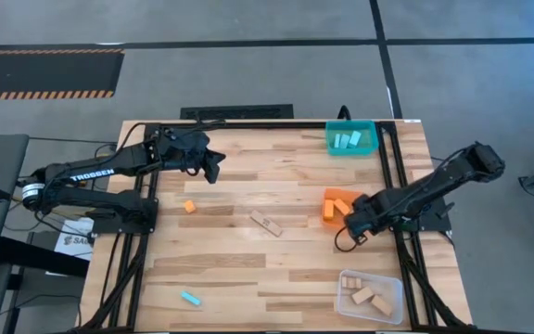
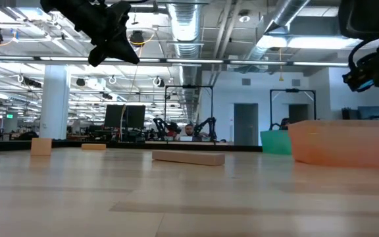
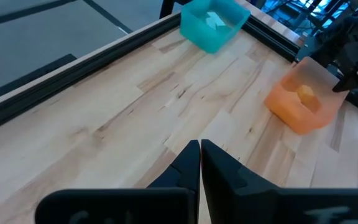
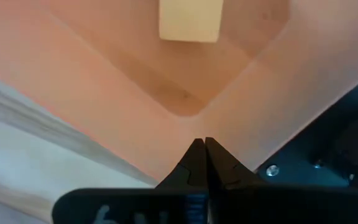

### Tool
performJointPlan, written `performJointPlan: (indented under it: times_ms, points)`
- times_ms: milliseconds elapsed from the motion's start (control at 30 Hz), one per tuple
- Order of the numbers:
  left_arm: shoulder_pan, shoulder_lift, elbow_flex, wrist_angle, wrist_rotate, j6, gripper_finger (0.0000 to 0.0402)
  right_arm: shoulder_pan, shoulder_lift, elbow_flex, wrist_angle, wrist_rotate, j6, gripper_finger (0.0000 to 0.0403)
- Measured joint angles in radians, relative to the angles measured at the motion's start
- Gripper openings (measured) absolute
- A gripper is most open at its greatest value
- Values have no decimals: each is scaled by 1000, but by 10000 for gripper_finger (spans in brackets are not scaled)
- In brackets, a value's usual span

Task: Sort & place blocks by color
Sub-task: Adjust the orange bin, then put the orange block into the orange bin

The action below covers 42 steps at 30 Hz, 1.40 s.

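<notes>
Three bins [image 1: 351, 137], several tan blocks [image 1: 267, 223], two arms [image 1: 91, 173].

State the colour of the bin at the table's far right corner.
Teal. The bin shows best in the high view, with light blue blocks inside.

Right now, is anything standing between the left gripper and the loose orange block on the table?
Nothing visible. The left gripper, shut, hangs above the table; the orange block lies alone on bare wood nearer the front. The tan block lies off to one side.
</notes>
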Motion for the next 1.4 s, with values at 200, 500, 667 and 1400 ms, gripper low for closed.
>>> performJointPlan:
  times_ms: [200,500,667,1400]
  points:
    - [12,0,0,-42,1,29,0,33,-1,19,-24,10,18,1]
    - [175,59,1,-216,-130,72,0,84,-12,246,-103,324,29,3]
    - [312,195,21,-236,-24,271,7,73,-13,366,-92,430,-113,14]
    - [538,761,337,-555,-91,1164,228,145,-12,451,-20,365,-228,61]
